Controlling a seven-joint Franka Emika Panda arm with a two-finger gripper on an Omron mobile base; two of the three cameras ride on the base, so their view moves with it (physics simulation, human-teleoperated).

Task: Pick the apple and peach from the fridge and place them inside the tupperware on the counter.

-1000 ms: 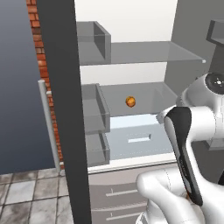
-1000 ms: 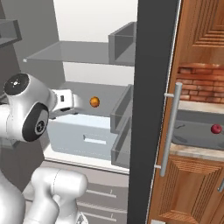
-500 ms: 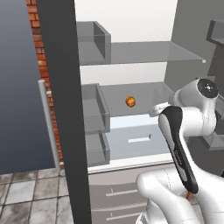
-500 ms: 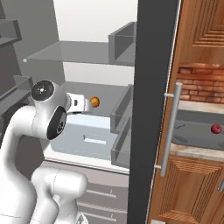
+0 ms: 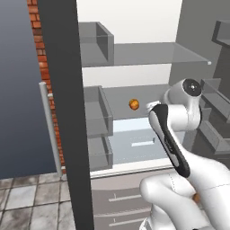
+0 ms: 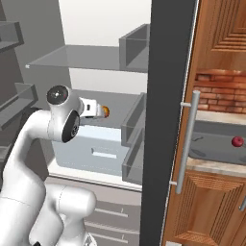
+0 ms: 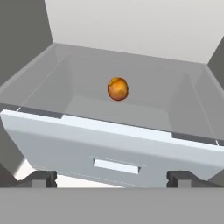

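Orange-yellow round peach point(image 7: 117, 89) sits beyond the pale fridge drawer point(image 7: 113, 148); the wide-open two-finger gripper point(image 7: 112, 178) should advance centred, straddling it before closing.

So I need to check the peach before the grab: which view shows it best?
The hand view: the peach sits large, central and unobstructed above the drawer. In the left base view it is small; in the right base view the gripper partly hides it.

Arm swung forward, gripper point(image 7: 112, 177) now nearer the peach point(image 7: 117, 89)
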